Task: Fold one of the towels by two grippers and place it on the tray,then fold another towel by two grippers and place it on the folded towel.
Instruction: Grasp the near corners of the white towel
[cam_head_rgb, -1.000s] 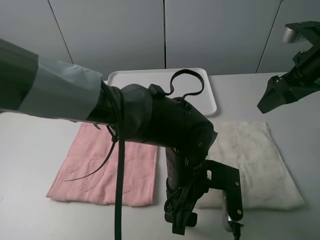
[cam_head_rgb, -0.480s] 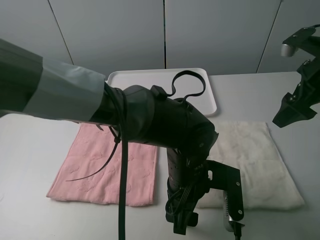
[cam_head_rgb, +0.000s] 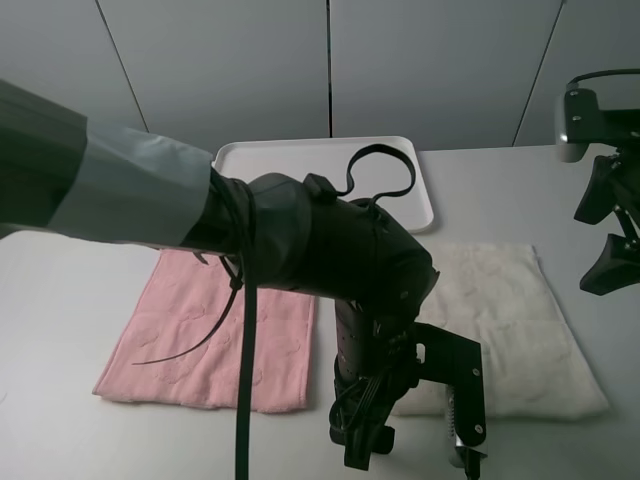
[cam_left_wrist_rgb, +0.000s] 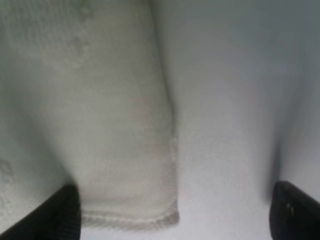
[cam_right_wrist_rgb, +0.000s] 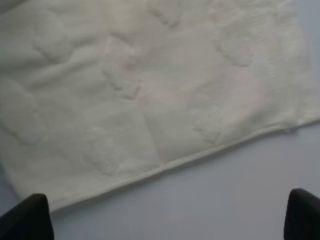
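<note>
**Right gripper moves outward and down while the left one holds low at the white towel**

Since a second ago the right gripper (cam_head_rgb: 608, 268) has travelled from high at the back of the scene outward and down. It now hangs above the tabletop (cam_head_rgb: 60, 300) just beyond the far right side of the white towel (cam_head_rgb: 500, 320). The left gripper (cam_head_rgb: 415, 452) has hardly shifted and is low at the near left corner of that towel.

In the left wrist view the left gripper (cam_left_wrist_rgb: 175, 215) shows its fingers (cam_left_wrist_rgb: 55, 212) spread wide apart. One is over the towel's corner (cam_left_wrist_rgb: 125, 150) and the other over bare tabletop (cam_left_wrist_rgb: 225, 100), with the hemmed corner between them. Whether either finger touches the cloth cannot be told.

In the right wrist view the right gripper (cam_right_wrist_rgb: 165, 220) is likewise wide open, holding nothing. Its fingers (cam_right_wrist_rgb: 25, 217) sit at the two sides of the view. Between them, one edge of the white towel (cam_right_wrist_rgb: 150, 90) runs slantwise, with plain tabletop (cam_right_wrist_rgb: 225, 200) on its near side.

Both towels lie flat and unfolded on the tabletop. The pink towel (cam_head_rgb: 215, 335) is on the left and the white towel on the right, apart from each other, with the left arm between them. The tray (cam_head_rgb: 290, 165) sits behind them toward the wall, and the part of it that shows carries no towel.
</note>
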